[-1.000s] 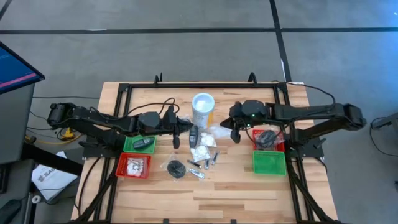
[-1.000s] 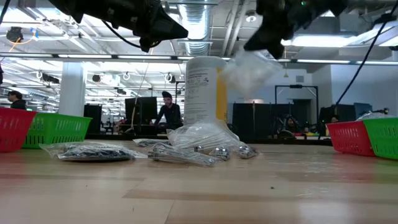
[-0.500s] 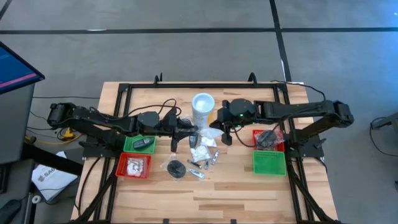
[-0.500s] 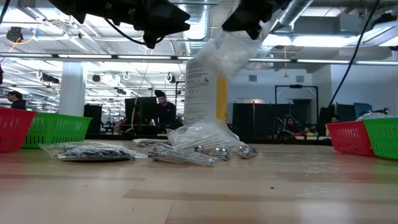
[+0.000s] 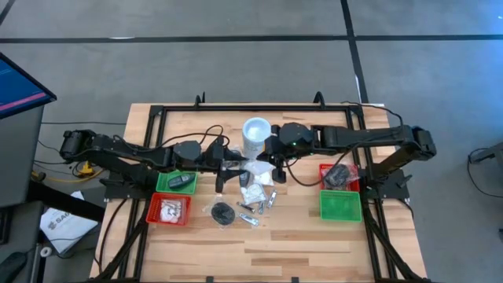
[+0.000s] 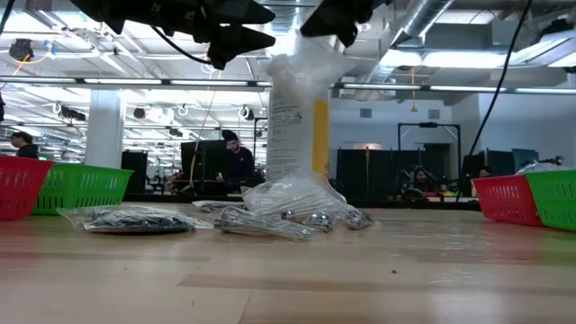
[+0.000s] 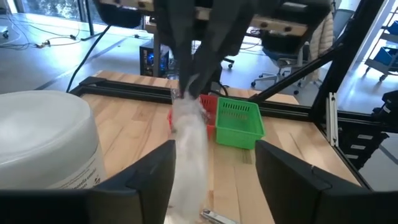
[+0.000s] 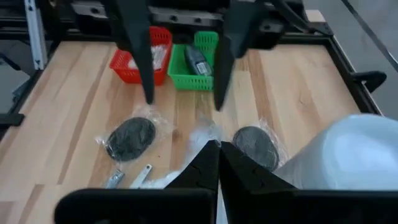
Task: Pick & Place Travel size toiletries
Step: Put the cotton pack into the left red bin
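Note:
My right gripper (image 5: 275, 167) is shut on a clear packet (image 6: 306, 67), one of the travel size toiletries. It hangs in the air in front of the white canister (image 5: 256, 135). My left gripper (image 5: 234, 168) faces it with its fingers open. In the left wrist view the packet (image 7: 189, 146) hangs between them. More toiletries (image 5: 256, 192) lie in a heap on the table below: silvery nail clippers, white packets and black pots (image 8: 130, 138). My right gripper pinches the packet's top end (image 7: 185, 99) between its two fingers, which come from above and point down. The packet hangs straight below them, clear of the table. My left gripper: its fingers (image 7: 155, 174) stand on either side of the packet; whether one touches it I cannot tell.
A green tray (image 5: 179, 182) holding a dark item and a red tray (image 5: 169, 210) holding white packets sit at the left. Another red tray (image 5: 338, 174) and green tray (image 5: 339, 204) sit at the right. The near part of the table is bare wood.
My right gripper has carried the hanging packet toward the table's left edge, from just right of the canister to in front of it, close to my left gripper. My left gripper has stayed in place and opened its fingers.

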Motion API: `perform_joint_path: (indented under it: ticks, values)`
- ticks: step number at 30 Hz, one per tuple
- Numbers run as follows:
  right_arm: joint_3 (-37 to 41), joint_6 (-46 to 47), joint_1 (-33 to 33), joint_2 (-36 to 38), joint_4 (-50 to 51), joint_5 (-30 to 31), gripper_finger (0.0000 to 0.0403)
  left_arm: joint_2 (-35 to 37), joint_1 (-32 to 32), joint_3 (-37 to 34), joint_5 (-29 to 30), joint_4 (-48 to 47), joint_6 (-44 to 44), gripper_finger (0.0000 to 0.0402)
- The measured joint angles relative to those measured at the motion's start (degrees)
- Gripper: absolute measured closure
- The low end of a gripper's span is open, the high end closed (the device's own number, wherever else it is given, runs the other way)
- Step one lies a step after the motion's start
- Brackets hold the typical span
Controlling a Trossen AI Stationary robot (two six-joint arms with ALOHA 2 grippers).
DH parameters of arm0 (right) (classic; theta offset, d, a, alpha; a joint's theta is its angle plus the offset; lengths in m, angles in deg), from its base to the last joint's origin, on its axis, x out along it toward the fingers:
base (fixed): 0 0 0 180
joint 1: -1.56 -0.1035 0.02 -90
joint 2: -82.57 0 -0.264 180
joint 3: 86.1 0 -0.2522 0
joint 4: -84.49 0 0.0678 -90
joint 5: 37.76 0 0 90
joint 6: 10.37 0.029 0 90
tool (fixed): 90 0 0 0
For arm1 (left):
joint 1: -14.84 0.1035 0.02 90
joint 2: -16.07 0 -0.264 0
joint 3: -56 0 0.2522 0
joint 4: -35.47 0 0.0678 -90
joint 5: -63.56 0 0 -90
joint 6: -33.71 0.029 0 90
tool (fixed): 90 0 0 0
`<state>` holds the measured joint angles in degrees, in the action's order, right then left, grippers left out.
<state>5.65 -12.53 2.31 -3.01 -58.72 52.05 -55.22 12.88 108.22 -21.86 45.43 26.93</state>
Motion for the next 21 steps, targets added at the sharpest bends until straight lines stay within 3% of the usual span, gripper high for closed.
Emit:
perform_joint_path:
  ticks: [21]
  values:
    - [-2.0,-1.6,-1.9,0.0,-6.2,0.0,0.0403,0.0,0.0,0.0,0.0,1.3,-2.2,0.0184]
